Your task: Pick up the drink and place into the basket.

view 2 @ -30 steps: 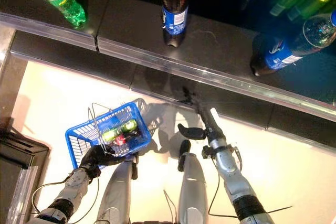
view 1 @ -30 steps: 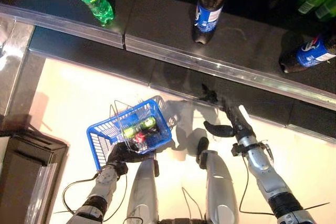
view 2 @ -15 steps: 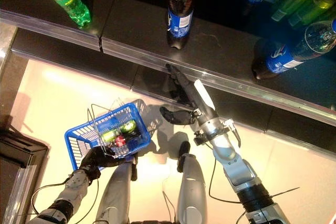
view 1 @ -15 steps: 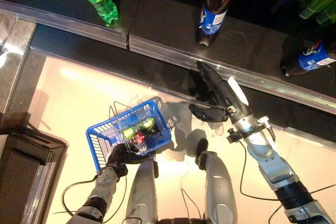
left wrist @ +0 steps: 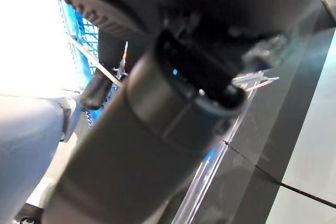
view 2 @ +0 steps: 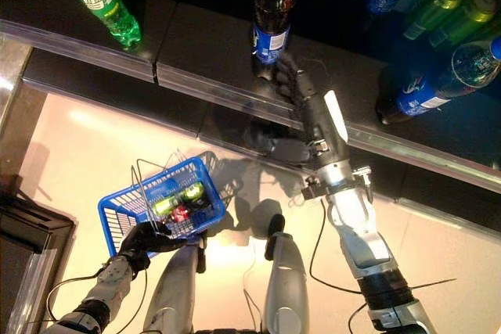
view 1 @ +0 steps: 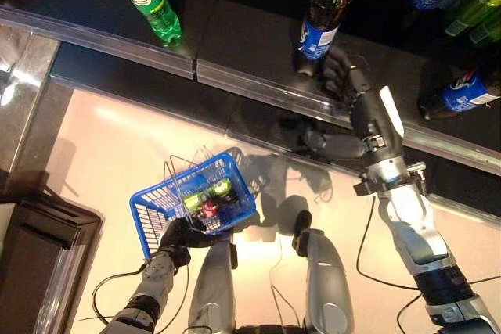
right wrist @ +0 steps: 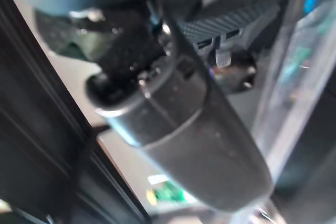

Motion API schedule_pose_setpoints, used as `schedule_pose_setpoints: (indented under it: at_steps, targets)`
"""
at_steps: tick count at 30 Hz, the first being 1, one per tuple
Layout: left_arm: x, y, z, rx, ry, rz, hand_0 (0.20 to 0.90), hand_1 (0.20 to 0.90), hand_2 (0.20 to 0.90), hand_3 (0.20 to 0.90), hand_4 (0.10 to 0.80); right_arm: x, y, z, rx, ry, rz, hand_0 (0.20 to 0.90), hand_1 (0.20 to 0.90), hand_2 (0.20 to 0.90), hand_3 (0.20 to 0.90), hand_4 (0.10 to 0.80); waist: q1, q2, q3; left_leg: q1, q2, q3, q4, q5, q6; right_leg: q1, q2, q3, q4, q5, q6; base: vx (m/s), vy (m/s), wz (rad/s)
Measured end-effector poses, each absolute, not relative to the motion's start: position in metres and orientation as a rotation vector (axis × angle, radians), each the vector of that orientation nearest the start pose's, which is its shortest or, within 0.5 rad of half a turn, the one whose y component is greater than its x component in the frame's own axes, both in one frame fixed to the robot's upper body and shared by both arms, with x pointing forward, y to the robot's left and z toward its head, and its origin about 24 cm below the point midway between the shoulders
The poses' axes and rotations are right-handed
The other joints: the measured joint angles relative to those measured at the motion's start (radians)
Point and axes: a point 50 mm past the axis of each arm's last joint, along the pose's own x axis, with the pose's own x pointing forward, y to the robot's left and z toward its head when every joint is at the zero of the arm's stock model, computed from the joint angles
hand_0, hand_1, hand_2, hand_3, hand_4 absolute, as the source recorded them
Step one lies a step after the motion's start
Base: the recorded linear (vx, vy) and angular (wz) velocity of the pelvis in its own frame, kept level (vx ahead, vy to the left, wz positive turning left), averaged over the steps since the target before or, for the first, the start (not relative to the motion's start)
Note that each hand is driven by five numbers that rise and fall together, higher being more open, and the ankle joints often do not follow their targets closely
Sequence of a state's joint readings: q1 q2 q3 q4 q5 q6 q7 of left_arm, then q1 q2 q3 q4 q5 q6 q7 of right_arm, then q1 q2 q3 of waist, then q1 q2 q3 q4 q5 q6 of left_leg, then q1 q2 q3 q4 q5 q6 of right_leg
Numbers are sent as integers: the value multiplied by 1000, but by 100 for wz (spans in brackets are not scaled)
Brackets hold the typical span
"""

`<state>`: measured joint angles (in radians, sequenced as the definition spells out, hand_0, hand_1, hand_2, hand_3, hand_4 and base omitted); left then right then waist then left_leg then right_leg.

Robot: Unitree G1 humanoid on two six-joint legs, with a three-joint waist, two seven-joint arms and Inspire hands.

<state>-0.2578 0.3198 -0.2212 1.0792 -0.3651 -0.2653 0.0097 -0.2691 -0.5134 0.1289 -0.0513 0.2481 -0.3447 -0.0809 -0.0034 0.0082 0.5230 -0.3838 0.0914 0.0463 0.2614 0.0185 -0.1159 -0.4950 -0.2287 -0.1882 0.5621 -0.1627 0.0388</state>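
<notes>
Two hands for you, right hand (view 1: 341,76) fingers loosely spread beside the dark cola bottle with blue label (view 1: 322,15) on the black shelf (view 1: 235,33), left hand (view 1: 177,234) clenched on the blue wire basket (view 1: 153,206)

Both eye views look steeply down on shelf (view 1: 258,44) and basket (view 1: 156,197); wrist views sit very close.

"Where is the right hand (view 1: 344,76)?"
"Up at one o'clock, arm stretched long, fingers straight."
"And the left hand (view 1: 178,234)?"
"Low at seven o'clock, fingers curled tight."
</notes>
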Motion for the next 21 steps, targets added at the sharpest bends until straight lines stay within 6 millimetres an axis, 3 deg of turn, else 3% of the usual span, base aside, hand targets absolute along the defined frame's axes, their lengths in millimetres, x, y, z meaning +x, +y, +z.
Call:
schedule_pose_setpoints:
  at_steps: [10, 21]
  targets:
    - [235, 233, -86, 109, 567, 106, 300, 300, 300, 200, 100, 282, -190, 165, -132, -623, 63, 900, 900, 900, 900, 800, 1, 5, 3, 16, 0, 1, -5, 0, -1, 18, 0, -2, -8, 0, 0, 0, 0, 0]
    - [236, 230, -86, 120, 567, 87, 300, 300, 300, 200, 100, 291, -189, 183, -89, -677, 41, 900, 900, 900, 900, 800, 2, 12, 7, 23, 0, 1, -8, 1, -1, 24, 0, -3, -8, 0, 1, 0, 0, 0]
